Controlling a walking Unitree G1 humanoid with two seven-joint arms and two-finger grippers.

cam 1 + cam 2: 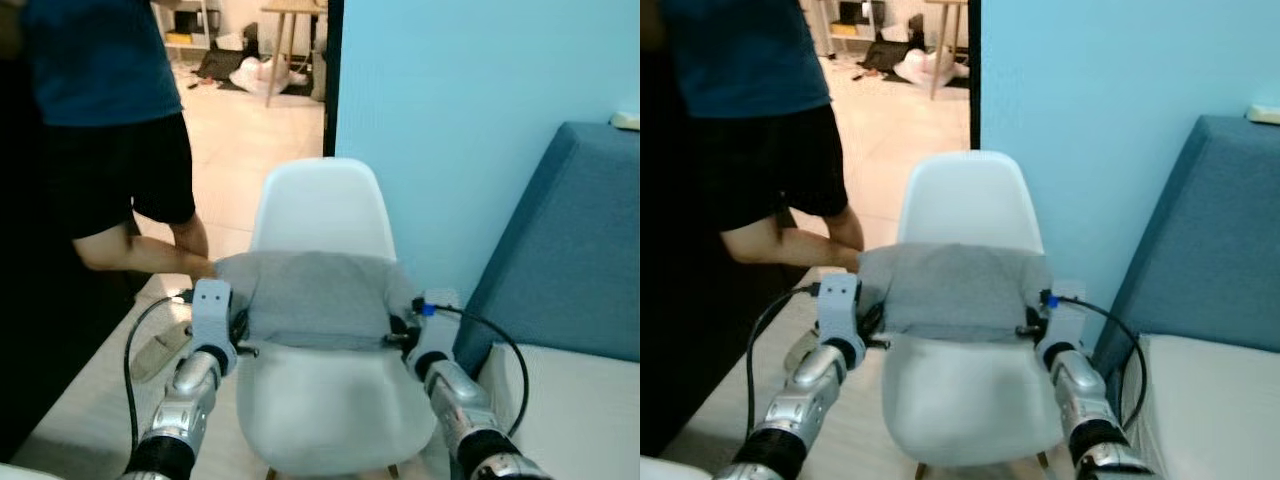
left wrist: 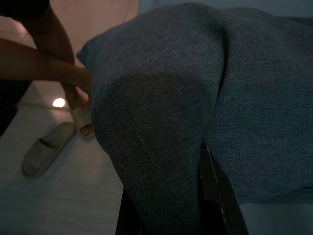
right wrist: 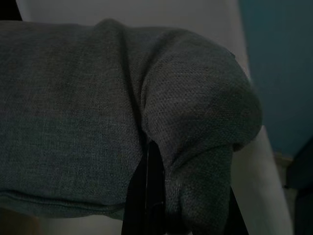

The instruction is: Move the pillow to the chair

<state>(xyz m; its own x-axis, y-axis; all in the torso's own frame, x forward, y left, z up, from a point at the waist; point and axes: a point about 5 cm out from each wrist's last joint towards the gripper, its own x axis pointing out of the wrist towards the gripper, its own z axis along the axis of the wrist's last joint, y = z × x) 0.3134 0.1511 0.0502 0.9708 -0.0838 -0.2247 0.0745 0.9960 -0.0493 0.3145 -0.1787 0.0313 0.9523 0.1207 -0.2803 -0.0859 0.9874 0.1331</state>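
Pillow (image 1: 315,298) hangs between my two grippers over the chair (image 1: 325,385) seat, in front of its backrest — I judge I'm at the placing step. My left gripper (image 1: 240,335) is pinched on its left end, my right gripper (image 1: 398,335) on its right end, fabric bunched between the fingers (image 3: 149,196). Next I should lower it onto the seat, then let both jaws go. A person (image 1: 100,130) stands near, left of the chair — I'll mind that.

Blue wall (image 1: 450,120), pale tiled floor (image 1: 250,140)
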